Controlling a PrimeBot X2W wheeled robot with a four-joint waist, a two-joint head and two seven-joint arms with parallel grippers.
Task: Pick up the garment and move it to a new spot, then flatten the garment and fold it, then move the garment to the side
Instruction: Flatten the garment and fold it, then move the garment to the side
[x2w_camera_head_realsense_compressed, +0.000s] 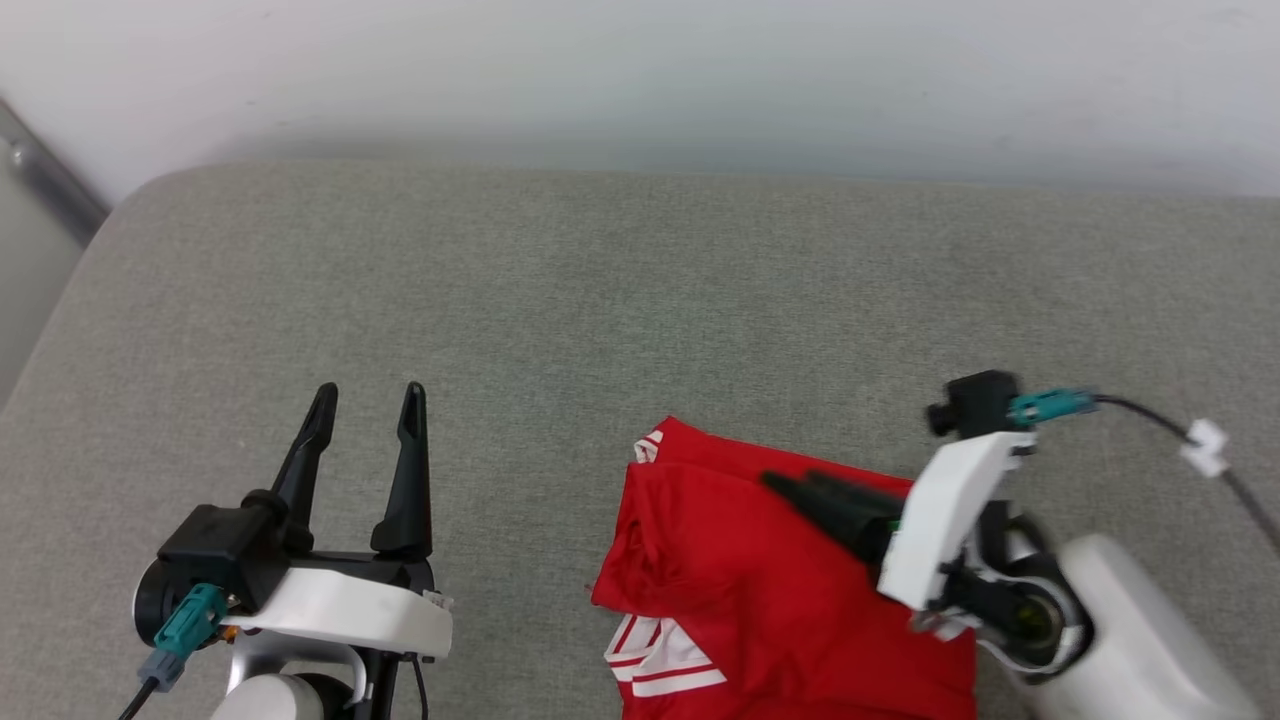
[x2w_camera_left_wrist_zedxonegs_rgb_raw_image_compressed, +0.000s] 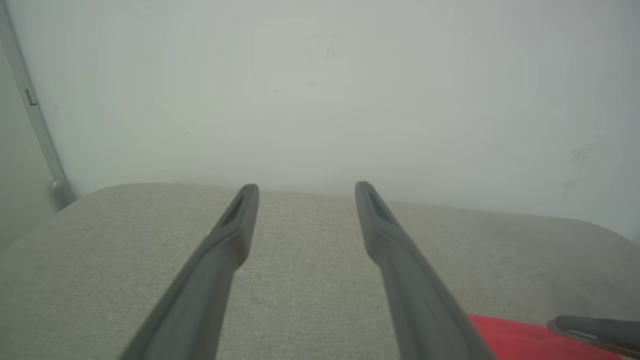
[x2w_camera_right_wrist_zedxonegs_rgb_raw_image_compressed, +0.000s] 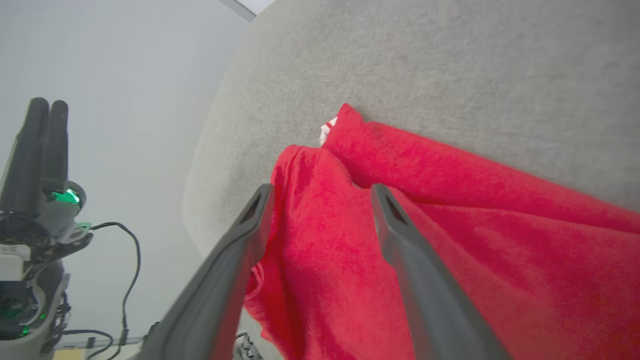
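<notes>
The garment (x2w_camera_head_realsense_compressed: 740, 590) is a red shirt with white, red-striped trim, lying rumpled on the grey cushioned surface (x2w_camera_head_realsense_compressed: 640, 300) at the lower middle of the head view. My right gripper (x2w_camera_head_realsense_compressed: 790, 485) hovers over the shirt's upper right part, fingers pointing left. In the right wrist view my right gripper (x2w_camera_right_wrist_zedxonegs_rgb_raw_image_compressed: 322, 192) stands open above the red cloth (x2w_camera_right_wrist_zedxonegs_rgb_raw_image_compressed: 450, 240), with nothing pinched between the fingers. My left gripper (x2w_camera_head_realsense_compressed: 368, 395) is open over bare cushion, well left of the shirt. A red corner of the shirt (x2w_camera_left_wrist_zedxonegs_rgb_raw_image_compressed: 510, 340) peeks in at the lower right of the left wrist view, beside my open left gripper (x2w_camera_left_wrist_zedxonegs_rgb_raw_image_compressed: 306, 189).
A pale wall (x2w_camera_head_realsense_compressed: 640, 70) rises behind the cushion's far edge. A grey rail (x2w_camera_head_realsense_compressed: 50, 180) runs down at the far left by the rounded corner. A black cable (x2w_camera_head_realsense_compressed: 1180, 430) trails from the right wrist.
</notes>
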